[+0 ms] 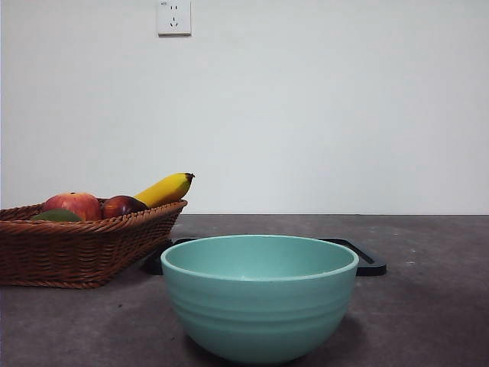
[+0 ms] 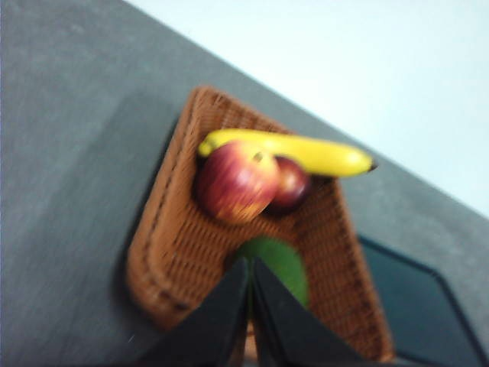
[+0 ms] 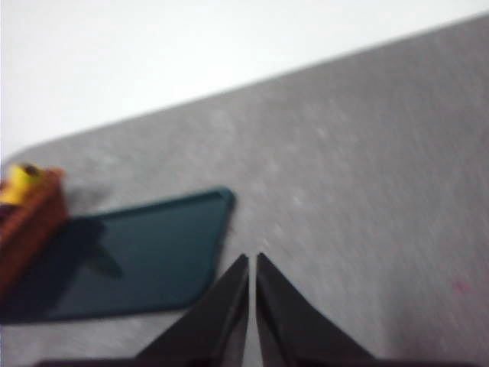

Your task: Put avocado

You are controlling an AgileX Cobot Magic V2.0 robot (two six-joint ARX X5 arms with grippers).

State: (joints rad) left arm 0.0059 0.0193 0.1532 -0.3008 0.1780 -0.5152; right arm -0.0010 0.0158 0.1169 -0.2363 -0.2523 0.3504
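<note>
The dark green avocado (image 2: 279, 264) lies in the brown wicker basket (image 2: 172, 252), beside a red apple (image 2: 237, 180). In the front view only its top (image 1: 56, 216) shows over the basket's rim (image 1: 92, 252). My left gripper (image 2: 250, 267) is shut and empty, held short of the basket. My right gripper (image 3: 252, 264) is shut and empty above bare table, near the dark tray (image 3: 130, 264). Neither arm shows in the front view.
A teal bowl (image 1: 260, 294) stands at the table's front centre. A black tray (image 1: 359, 256) lies behind it. The basket also holds a yellow banana (image 1: 164, 188) and a dark red fruit (image 1: 122, 205). A white wall stands behind the table.
</note>
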